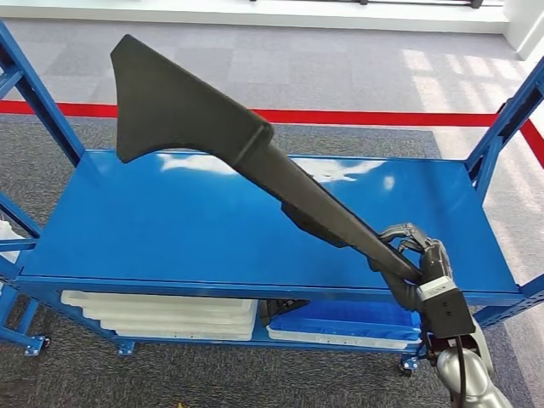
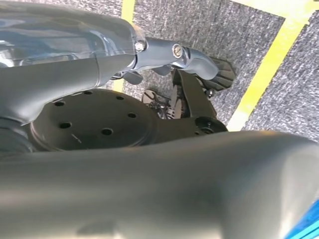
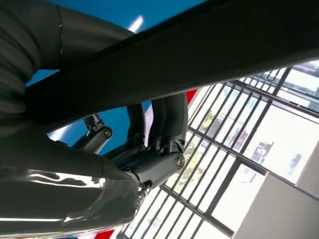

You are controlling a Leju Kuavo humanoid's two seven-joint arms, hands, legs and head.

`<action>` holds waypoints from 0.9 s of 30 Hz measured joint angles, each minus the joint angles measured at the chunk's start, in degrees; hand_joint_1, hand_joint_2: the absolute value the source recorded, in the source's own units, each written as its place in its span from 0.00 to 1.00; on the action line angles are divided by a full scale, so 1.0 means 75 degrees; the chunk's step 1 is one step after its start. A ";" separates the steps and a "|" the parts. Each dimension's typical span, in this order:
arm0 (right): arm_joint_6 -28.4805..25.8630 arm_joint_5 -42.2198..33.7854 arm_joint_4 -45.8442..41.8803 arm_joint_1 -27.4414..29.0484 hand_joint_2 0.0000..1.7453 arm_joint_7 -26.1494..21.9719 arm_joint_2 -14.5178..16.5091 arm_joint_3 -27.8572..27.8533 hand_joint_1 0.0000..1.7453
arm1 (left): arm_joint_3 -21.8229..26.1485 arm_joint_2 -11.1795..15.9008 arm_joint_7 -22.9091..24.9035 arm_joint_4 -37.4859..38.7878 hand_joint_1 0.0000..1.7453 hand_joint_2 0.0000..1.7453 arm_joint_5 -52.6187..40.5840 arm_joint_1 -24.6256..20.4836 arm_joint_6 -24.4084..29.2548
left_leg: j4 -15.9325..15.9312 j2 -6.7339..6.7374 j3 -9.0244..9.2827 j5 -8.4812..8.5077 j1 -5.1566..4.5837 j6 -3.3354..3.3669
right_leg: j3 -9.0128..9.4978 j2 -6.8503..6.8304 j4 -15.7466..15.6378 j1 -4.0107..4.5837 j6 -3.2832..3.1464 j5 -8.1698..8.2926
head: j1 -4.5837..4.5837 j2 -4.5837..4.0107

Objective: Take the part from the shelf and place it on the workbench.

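Right hand grips the narrow end of the part, fingers wrapped round the shaft just above the near right edge of the worktop. In the right wrist view the fingers curl over the dark bar of the part, thumb side below it; grip closed on the part.

The part is a long black moulded piece: slim shaft at the hand end, widening to a broad flared blade at the far end. It is held clear of the blue worktop, tilted upward from lower right to upper left, crossing diagonally over the surface. The flared end reaches past the worktop's far edge, over the grey carpet and the red floor line.

Worktop surface under the part is bare glossy blue with light reflections. Blue uprights stand at the left and right corners; the part's blade sits near the left upright but apart from it.

Lower shelf holds stacked white trays on the left and a blue tray on the right.

Left hand: the left wrist view gives dark robot parts over carpet with yellow lines; its state cannot be told.
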 joint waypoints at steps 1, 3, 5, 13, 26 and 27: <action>0.0022 -0.0046 -0.0031 0.0050 1.00 -0.0036 0.0040 0.0007 1.00 | 0.0000 0.0008 -0.0012 0.0000 0.00 1.00 -0.0003 0.0002 -0.0005 | 0.0000 0.0000 0.0000 0.0000 0.0000 0.0000 | 0.0000 0.0000 0.0000 0.0000 0.0000 0.0000 | 0.0000 0.0000; 0.0049 -0.0107 -0.0092 0.0151 1.00 -0.0105 0.0118 0.0021 1.00 | 0.0000 0.0024 -0.0028 0.0000 0.00 1.00 -0.0003 0.0003 -0.0008 | 0.0000 0.0000 0.0000 0.0000 0.0000 0.0000 | 0.0000 0.0000 0.0000 0.0000 -0.0001 0.0000 | 0.0000 0.0000; 0.0071 -0.0127 -0.0163 0.0247 1.00 -0.0166 0.0199 0.0042 1.00 | 0.0000 0.0039 -0.0032 0.0000 0.00 1.00 0.0008 0.0005 0.0001 | -0.0001 0.0000 -0.0001 0.0000 0.0000 0.0000 | 0.0000 0.0000 0.0000 0.0000 -0.0001 -0.0001 | 0.0000 0.0000; 0.0236 -0.0345 -0.0386 0.0508 1.00 -0.0351 0.0448 0.0196 1.00 | 0.0000 0.0104 -0.0039 0.0000 0.00 1.00 0.0044 0.0010 0.0105 | -0.0001 0.0000 -0.0001 -0.0001 0.0000 -0.0001 | 0.0000 0.0000 0.0000 0.0000 -0.0005 -0.0003 | 0.0000 0.0000; 0.0976 -0.1204 -0.0392 0.0530 1.00 -0.0634 0.0640 0.0483 1.00 | 0.0000 0.0196 -0.0120 0.0000 0.00 1.00 -0.0006 0.0004 0.0055 | -0.0001 0.0000 -0.0001 -0.0003 0.0000 -0.0004 | 0.0000 0.0000 0.0000 0.0000 -0.0006 -0.0004 | 0.0000 0.0000; 0.1096 -0.1368 -0.0392 0.0530 1.00 -0.0664 0.0653 0.0503 1.00 | 0.0000 0.0204 -0.0149 0.0000 0.00 1.00 -0.0026 0.0003 0.0034 | -0.0001 0.0000 -0.0001 -0.0003 0.0001 -0.0005 | 0.0000 0.0000 0.0000 0.0000 -0.0006 -0.0004 | 0.0000 0.0000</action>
